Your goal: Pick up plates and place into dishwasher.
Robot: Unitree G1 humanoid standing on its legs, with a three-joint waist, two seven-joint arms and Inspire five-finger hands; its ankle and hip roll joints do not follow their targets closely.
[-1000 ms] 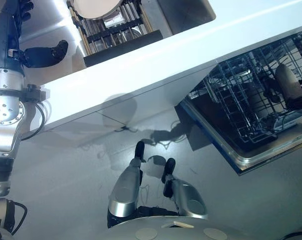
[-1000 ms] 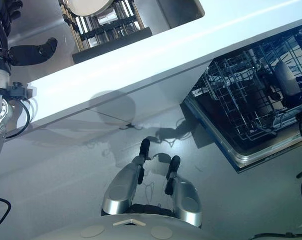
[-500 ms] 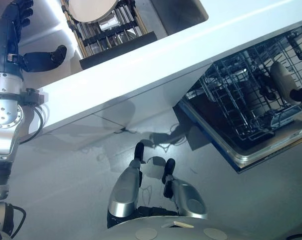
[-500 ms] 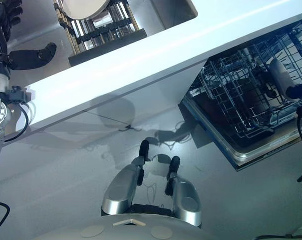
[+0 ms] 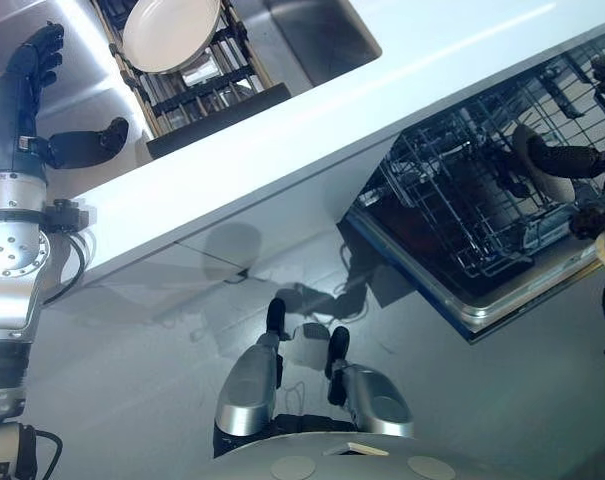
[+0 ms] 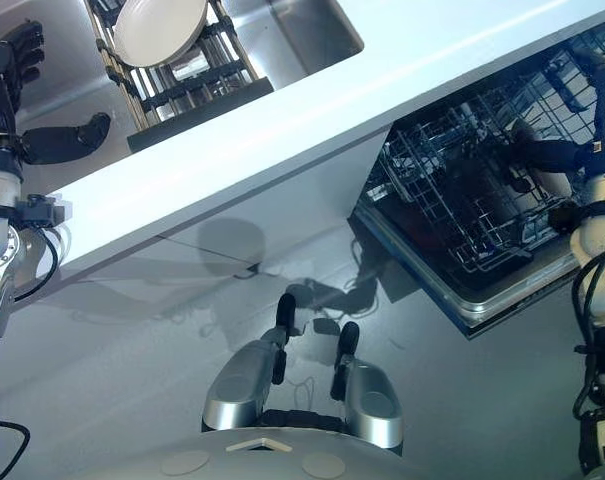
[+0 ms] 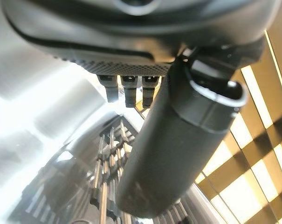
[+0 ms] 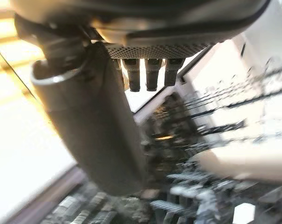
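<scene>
Left eye view: white plate [image 5: 170,32] is seen in drying rack [image 5: 197,75].
Left hand [image 5: 27,95]: fingers apart, near rack.
Right hand [image 5: 567,158]: fingers apart over dishwasher basket [image 5: 482,200].
Risk: plate may be knocked.

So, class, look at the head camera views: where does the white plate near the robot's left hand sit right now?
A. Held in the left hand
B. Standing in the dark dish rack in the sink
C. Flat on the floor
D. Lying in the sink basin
B: the white plate stands in the dark dish rack in the sink, while the left hand is open and apart from it.
</scene>
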